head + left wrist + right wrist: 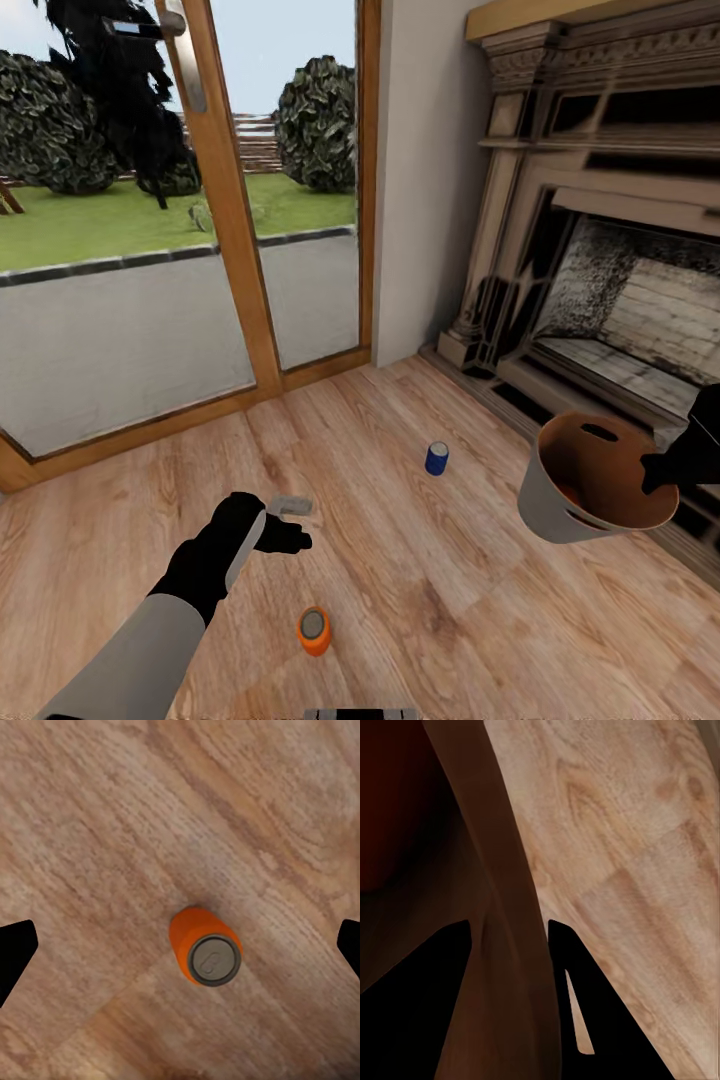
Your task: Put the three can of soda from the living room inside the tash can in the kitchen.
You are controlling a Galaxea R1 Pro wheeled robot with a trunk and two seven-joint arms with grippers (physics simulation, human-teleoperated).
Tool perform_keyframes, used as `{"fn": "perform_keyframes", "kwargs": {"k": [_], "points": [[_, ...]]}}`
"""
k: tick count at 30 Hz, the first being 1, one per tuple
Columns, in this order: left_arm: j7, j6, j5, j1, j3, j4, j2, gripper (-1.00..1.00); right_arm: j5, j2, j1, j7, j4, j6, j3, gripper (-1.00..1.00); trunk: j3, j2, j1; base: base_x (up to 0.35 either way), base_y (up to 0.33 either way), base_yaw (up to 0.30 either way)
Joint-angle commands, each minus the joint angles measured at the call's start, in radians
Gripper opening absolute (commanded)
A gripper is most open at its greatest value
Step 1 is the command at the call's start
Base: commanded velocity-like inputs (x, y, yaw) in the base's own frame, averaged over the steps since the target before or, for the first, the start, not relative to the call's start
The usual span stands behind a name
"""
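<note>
Left gripper hovering over the light wood plank floor, jaws spread wide, empty. Bright orange cylindrical soda can upright on the floor, centred between and beyond those jaws, untouched. Right gripper clamped on the rim of the light grey tapered trash can, held aloft. Dark blue soda can standing well apart from both, toward the dark ornate fireplace.
</note>
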State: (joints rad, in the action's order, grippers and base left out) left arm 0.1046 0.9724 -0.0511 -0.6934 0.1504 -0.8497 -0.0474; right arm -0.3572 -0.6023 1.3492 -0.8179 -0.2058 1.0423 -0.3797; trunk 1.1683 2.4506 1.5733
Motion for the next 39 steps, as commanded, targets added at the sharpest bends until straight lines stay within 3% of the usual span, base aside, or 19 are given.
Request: {"fn": "perform_keyframes", "kwargs": {"k": [1,7,23,39], "points": [[0.0,0.0,0.0,0.0,0.0,0.001,0.0,1.0,0.017,0.0,0.003,0.0,0.003,0.005,0.008,-1.0,0.004,0.007,0.004,0.0,0.0,0.0],[0.0,0.001,0.001,0.0,0.0,0.003,-0.001,1.0,0.017,0.002,0.006,0.0,0.009,0.005,0.008,-1.0,0.032,0.049,0.027,0.0,0.0,0.0],[0.0,0.002,-0.002,-0.003,0.0,0.057,-0.017,1.0,0.017,0.004,0.007,0.0,0.009,0.005,0.008,-1.0,0.119,0.053,0.034,0.0,0.0,0.0],[0.001,-0.003,-0.006,-0.002,0.0,0.04,-0.015,1.0,0.016,0.005,0.007,0.0,0.009,0.005,0.007,-1.0,0.139,0.053,0.034,0.092,-0.01,0.0]]}}
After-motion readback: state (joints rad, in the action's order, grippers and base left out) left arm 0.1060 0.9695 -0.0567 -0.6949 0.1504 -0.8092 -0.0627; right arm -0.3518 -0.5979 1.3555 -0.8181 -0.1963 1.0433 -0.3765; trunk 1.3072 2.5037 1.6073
